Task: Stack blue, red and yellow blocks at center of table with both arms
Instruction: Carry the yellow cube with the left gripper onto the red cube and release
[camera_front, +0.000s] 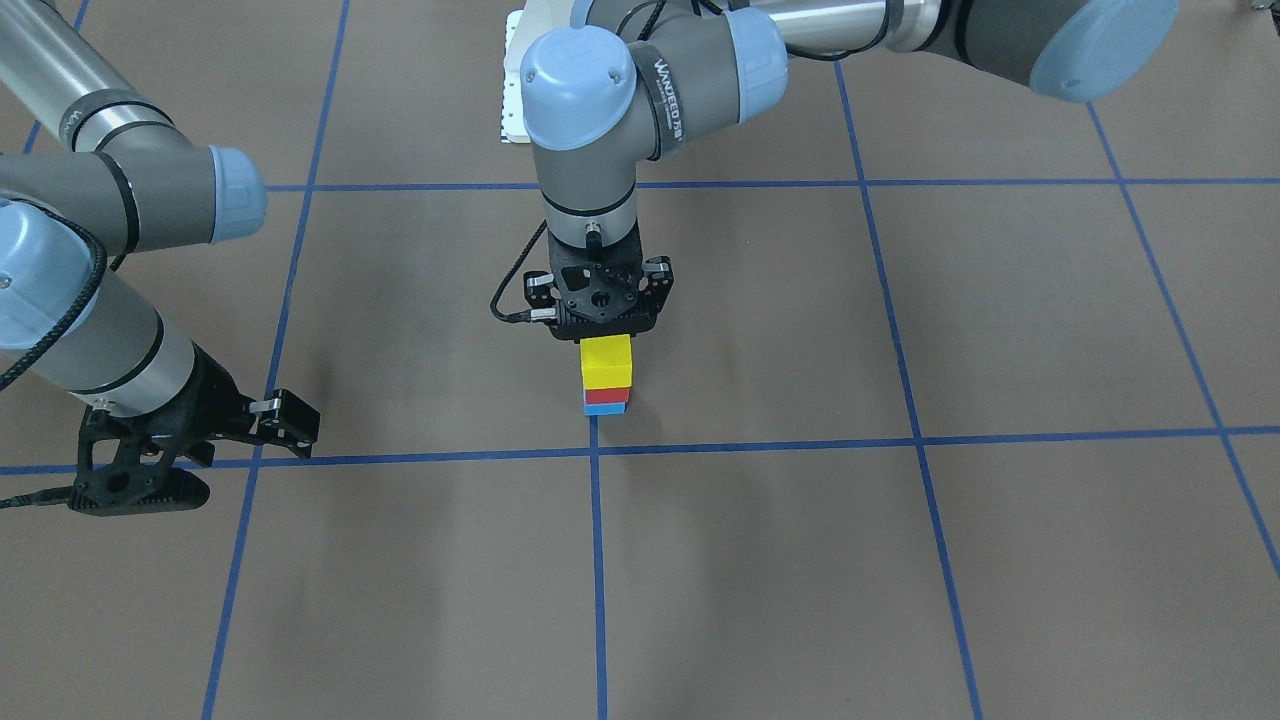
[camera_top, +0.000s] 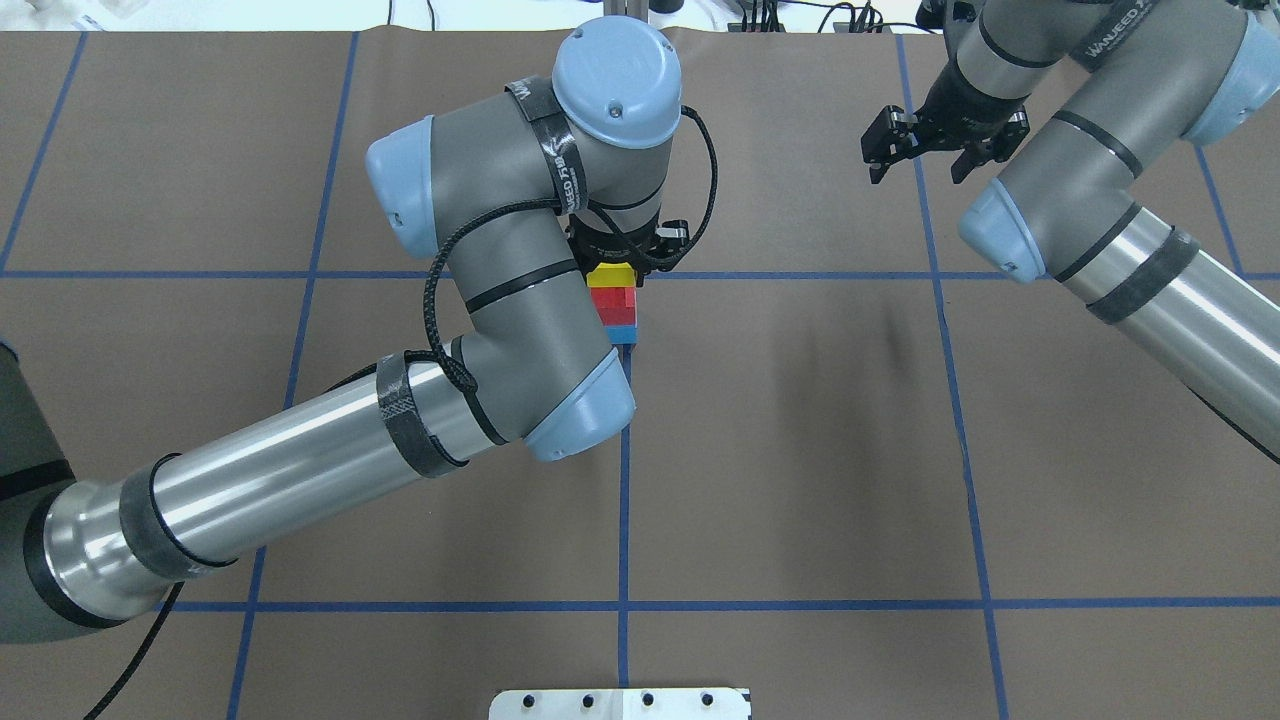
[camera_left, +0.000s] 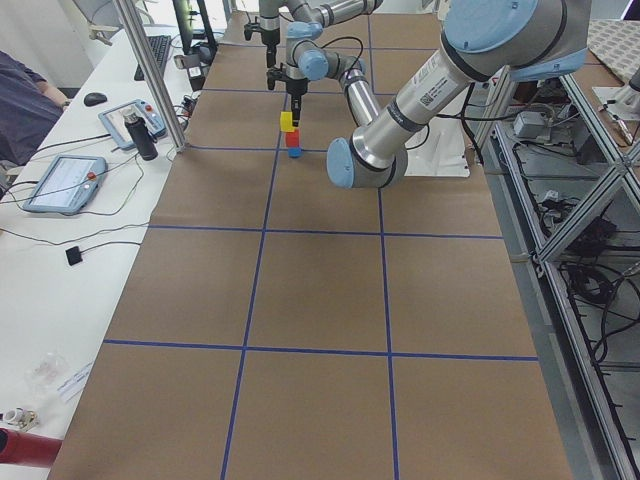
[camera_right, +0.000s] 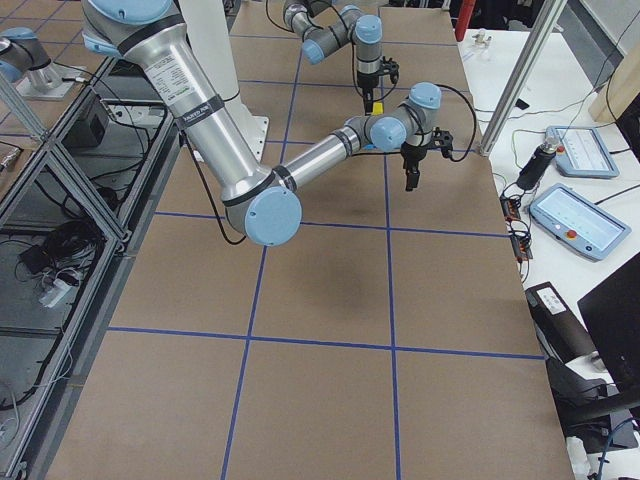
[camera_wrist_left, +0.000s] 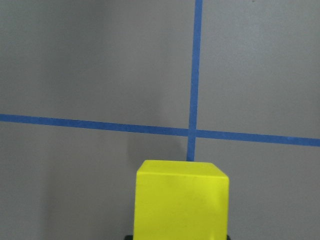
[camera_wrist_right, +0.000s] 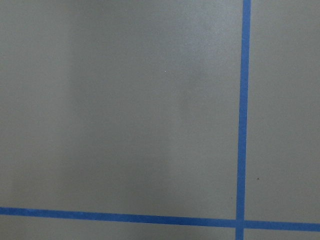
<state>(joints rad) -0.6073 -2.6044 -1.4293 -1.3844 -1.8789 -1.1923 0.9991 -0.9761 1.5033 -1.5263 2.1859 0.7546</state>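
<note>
Left gripper: the left gripper (camera_front: 606, 336) points straight down with its fingertips at the top of the yellow block (camera_front: 606, 362). It is still pinching the block.
Right gripper: the right gripper (camera_top: 918, 165) has its fingers spread and holds nothing. It hangs well away from the stack, out toward the robot's right side of the table (camera_front: 900, 560).
Yellow block: it is the top of the stack, directly under the left gripper. The front view shows no gap between it and the red block (camera_front: 607, 395). The left wrist view shows it filling the lower centre.
Red block: it is the middle of the stack and sits on the blue block (camera_front: 605, 409).
Blue block: it is the bottom of the stack and lies on the table just on the robot's side of a tape crossing (camera_front: 595, 443), over the long line.
Alignment: from the front the three faces look roughly flush. In the left side view the yellow block seems shifted slightly sideways, which may only be perspective.
Step in hand: this is probably the last placement, setting the yellow block on the red one.
Progress: the task is nearly done, since all three colours are in one column near the centre.
Next move: the fingers should part fully. The wrist should then lift straight up with no sideways drift, so that neither pad drags the top block.
Risk: a tilted or early lift could nudge the yellow block off the stack or topple the whole narrow column.
</note>
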